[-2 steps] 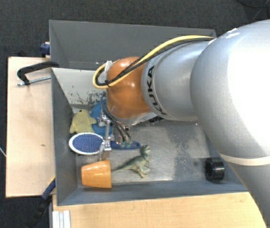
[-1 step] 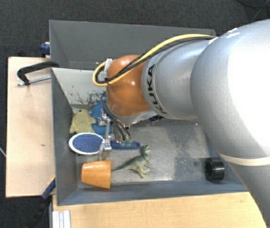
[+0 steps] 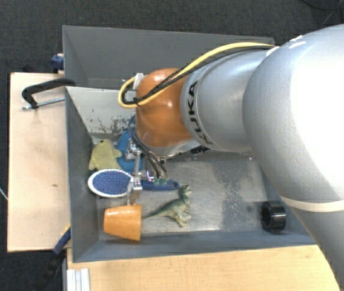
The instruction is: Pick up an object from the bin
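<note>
Blue oval white-rimmed brush (image 3: 108, 182) lies beneath the tool (image 3: 137, 185), perhaps touching it; whether the tool is spread, I cannot tell.

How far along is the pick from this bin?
Approach looks done: the gripper is low over the blue brush, by the orange cup and green dinosaur. In hand: nothing visibly lifted; whether it grips the brush I cannot tell. Left: secure a grasp and lift it out of the bin.
</note>
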You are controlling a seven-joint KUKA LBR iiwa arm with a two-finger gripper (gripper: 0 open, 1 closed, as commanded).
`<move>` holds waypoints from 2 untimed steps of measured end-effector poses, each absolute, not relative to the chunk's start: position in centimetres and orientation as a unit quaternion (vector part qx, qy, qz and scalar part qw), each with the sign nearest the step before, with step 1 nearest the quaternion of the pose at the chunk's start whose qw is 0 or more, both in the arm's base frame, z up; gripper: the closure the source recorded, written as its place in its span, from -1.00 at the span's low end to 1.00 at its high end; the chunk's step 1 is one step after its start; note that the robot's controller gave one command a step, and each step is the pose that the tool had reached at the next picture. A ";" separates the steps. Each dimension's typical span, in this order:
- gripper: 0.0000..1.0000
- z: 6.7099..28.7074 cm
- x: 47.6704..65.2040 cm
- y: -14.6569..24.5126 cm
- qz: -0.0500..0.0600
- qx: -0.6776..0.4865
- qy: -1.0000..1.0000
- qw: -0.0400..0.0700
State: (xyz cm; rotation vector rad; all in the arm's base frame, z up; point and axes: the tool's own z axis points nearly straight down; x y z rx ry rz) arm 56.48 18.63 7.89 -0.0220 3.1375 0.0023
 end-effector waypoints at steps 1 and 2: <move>-1.00 8.0 56.6 18.6 0.001 -0.006 1.000 0.001; -1.00 7.6 57.7 17.4 0.004 0.089 0.996 0.003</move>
